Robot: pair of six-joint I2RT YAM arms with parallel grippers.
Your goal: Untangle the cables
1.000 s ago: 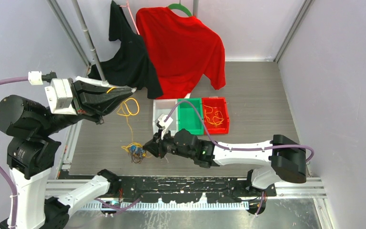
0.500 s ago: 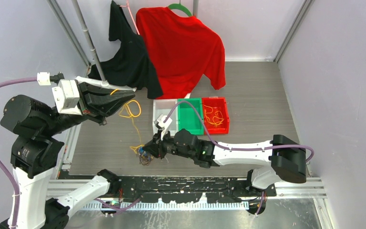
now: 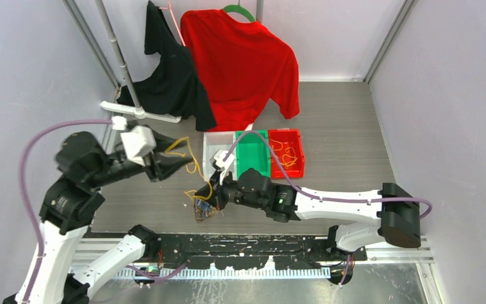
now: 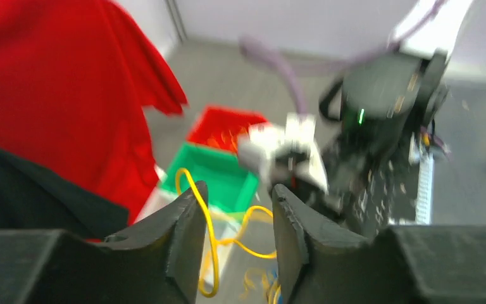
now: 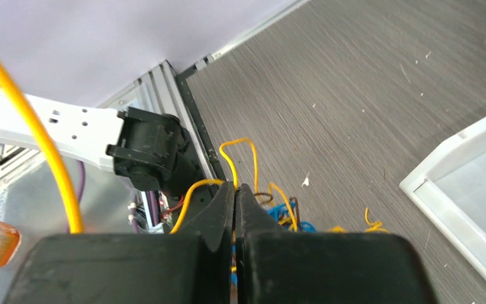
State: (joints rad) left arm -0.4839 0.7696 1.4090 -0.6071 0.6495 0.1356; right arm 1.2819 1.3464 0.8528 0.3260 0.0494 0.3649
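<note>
Yellow cable (image 4: 209, 244) runs slack between the parted jaws of the left gripper (image 4: 237, 196), poised over the table (image 3: 342, 126), and drops to the right gripper (image 5: 235, 190), whose jaws are pressed together and appear to pinch the same strand just above the knot (image 3: 200, 209). That knot of yellow, blue and dark cables lies toward the table's near edge, its strands not yet parted. A few yellow lengths lie in the red bin (image 3: 287, 173); the green bin (image 3: 247, 158) beside it shows nothing inside, and the white bin (image 3: 218, 140) is partly hidden by the right arm (image 3: 329, 197). On this showing the job is at an early stage: some yellow is sorted, while the blue and dark cables, and the yellow one in hand, have yet to come free.
</note>
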